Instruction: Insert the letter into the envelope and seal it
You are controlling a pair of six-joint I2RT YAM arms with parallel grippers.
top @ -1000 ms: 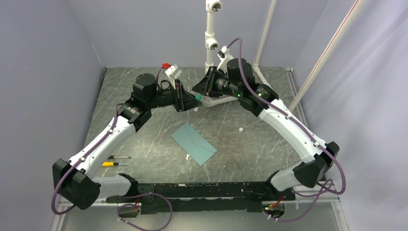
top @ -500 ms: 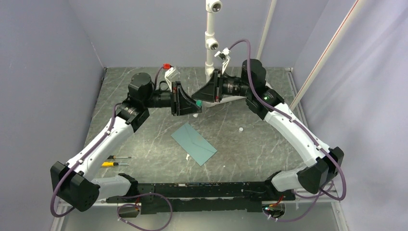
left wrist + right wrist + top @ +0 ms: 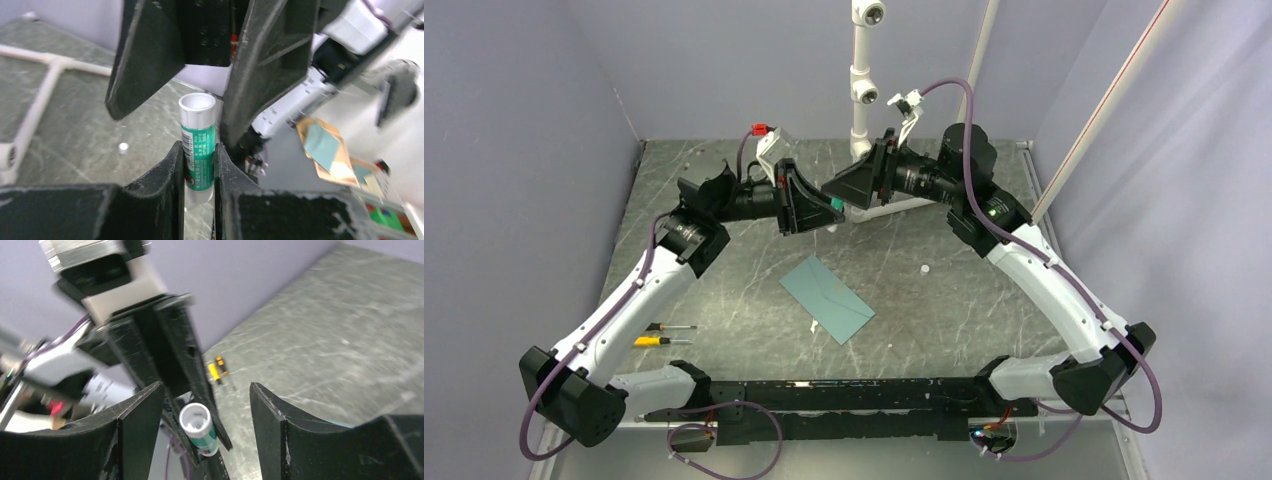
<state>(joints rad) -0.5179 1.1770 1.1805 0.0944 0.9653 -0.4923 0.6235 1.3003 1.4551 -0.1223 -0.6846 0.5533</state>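
Observation:
The teal-green envelope (image 3: 827,299) lies flat on the table, flap side up, in front of both grippers. The letter is not in view. My left gripper (image 3: 827,208) is raised above the table's back and is shut on a green and white glue stick (image 3: 198,145), whose open white top points away from it. My right gripper (image 3: 839,192) faces it, open. In the right wrist view its fingers (image 3: 140,415) stand wide on either side of the stick's top (image 3: 199,427) without touching it.
A small white cap (image 3: 923,269) lies on the table right of the envelope. Two screwdrivers (image 3: 664,335) lie at the near left. A white pipe stand (image 3: 861,100) rises at the back, with its foot just behind the grippers. Walls close in the left, back and right.
Both wrists have risen a little and the right arm has drawn back to the right. The left gripper still holds the glue stick between the open right jaws. The envelope has not moved.

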